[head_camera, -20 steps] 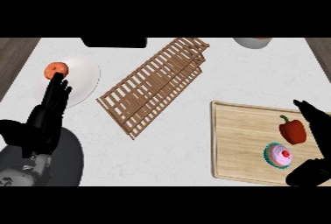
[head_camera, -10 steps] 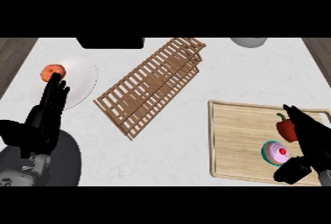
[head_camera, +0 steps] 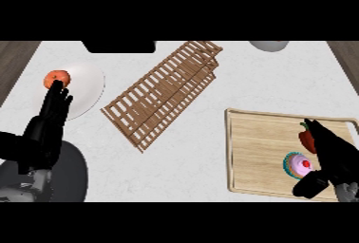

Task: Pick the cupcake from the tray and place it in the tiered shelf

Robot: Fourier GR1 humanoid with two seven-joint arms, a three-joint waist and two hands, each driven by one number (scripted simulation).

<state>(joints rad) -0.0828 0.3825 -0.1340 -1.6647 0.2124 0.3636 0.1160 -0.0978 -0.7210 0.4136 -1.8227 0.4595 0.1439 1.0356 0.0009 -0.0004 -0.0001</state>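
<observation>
Beside cupcake (head_camera: 302, 165), red pepper (head_camera: 307, 138) shares tray (head_camera: 259, 147).

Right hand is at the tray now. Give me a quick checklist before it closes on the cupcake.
1. Cupcake on the tray: ok.
2. Right hand beside cupcake, fingers straight: ok.
3. Cupcake held: not ok, no fingers curled round it.
4. Red pepper lies partly under the hand's fingers, may get bumped: not ok.
5. Wooden shelf uncovered on the counter: ok.
6. Left hand resting at left, away from the shelf: ok.
</observation>
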